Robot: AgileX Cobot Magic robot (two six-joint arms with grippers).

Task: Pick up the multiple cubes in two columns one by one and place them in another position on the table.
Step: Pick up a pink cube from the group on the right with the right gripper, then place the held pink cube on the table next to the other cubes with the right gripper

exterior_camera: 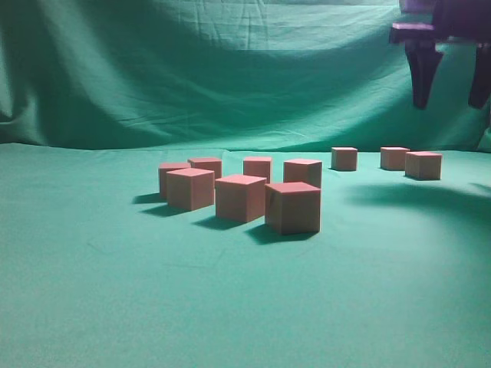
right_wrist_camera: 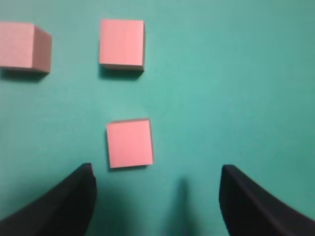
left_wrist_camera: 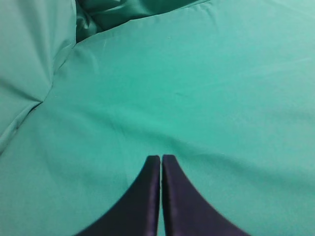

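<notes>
green cloth covers the bench [exterior_camera: 92,307] and hangs as a draped backdrop [exterior_camera: 192,69] behind it; the whole scene is one colour apart from the pink cubes and the dark grippers.

at the far left, the left gripper [left_wrist_camera: 161,160] sits low over bare cloth with its tips pressed together and nothing between them. no cube shows in its wrist view, so it is out of the way.

in the middle of the exterior view stands the placed group [exterior_camera: 239,192], seven cubes close together in two slanting rows; the front right cube [exterior_camera: 293,207] is nearest the camera. further right and back lie the three cubes still to be picked up, well apart from the group.

the right gripper [exterior_camera: 449,84] hangs high above those three, spread wide and empty. its wrist view shows the nearest remaining cube [right_wrist_camera: 129,143] below, lying left of the midline between the fingers, with two more cubes [right_wrist_camera: 122,43] beyond it.

the step in hand appears to be the return for another cube. to do it well, the right gripper should centre itself over the nearest remaining cube, then descend squarely with its fingers astride two free faces. its neighbours stand close, so a skewed descent could nudge them.
</notes>
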